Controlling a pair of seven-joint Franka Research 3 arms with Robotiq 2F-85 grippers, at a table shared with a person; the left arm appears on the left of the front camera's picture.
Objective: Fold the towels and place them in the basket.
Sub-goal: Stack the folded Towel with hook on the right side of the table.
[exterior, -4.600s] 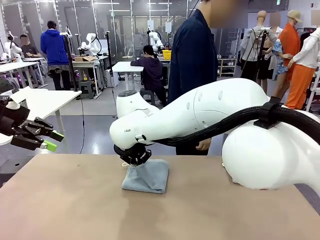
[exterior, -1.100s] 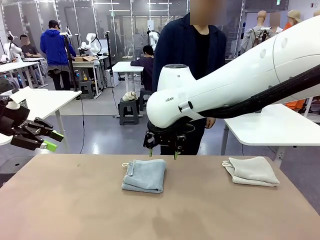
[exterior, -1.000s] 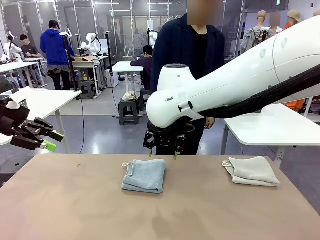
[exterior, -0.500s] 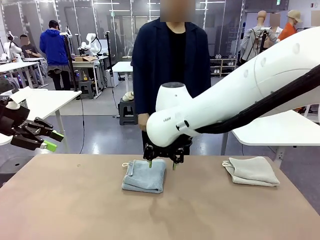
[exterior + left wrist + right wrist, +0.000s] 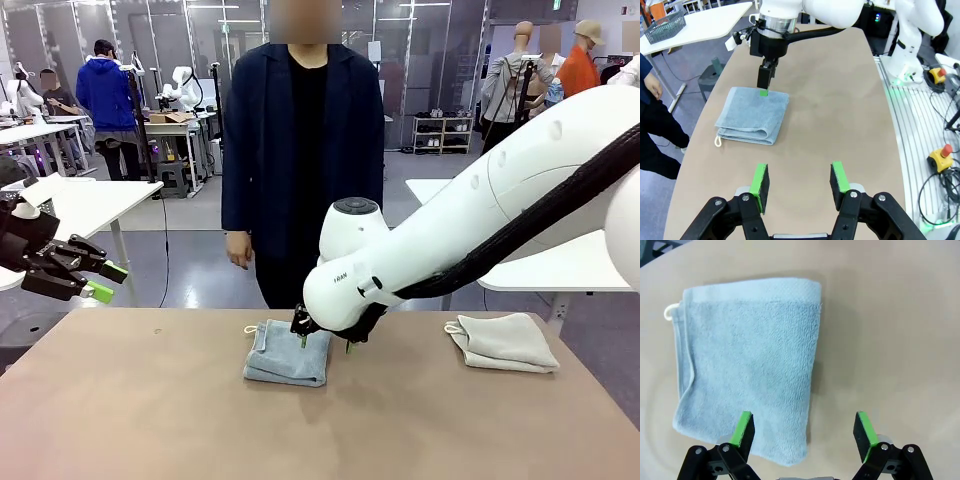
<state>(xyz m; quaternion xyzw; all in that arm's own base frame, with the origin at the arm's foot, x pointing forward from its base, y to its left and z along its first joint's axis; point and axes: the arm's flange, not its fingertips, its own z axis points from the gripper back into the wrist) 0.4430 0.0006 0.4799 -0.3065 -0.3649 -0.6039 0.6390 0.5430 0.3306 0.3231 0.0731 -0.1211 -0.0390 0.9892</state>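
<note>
A folded pale blue towel (image 5: 287, 352) (image 5: 754, 116) (image 5: 747, 385) lies mid-table, its loop at the far left corner. My right gripper (image 5: 325, 344) (image 5: 765, 82) (image 5: 804, 429) hangs open just above the towel's right edge, one green pad over the cloth and the other over bare table. A folded cream-white towel (image 5: 503, 342) lies at the table's right. My left gripper (image 5: 100, 281) (image 5: 800, 180) hovers open beyond the table's left end, holding nothing. A dark grey lattice basket (image 5: 662, 27) stands on a white side table.
A person in a dark jacket (image 5: 300, 150) stands at the far edge behind the blue towel, a hand (image 5: 652, 87) hanging at the side. The brown table (image 5: 150, 420) has bare room at the front and left. Emergency-stop buttons (image 5: 942, 152) sit on the robot's base platform.
My right gripper has risen and come back down to just over the blue towel. The person has stepped left to stand behind it. The left arm has stayed still.
</note>
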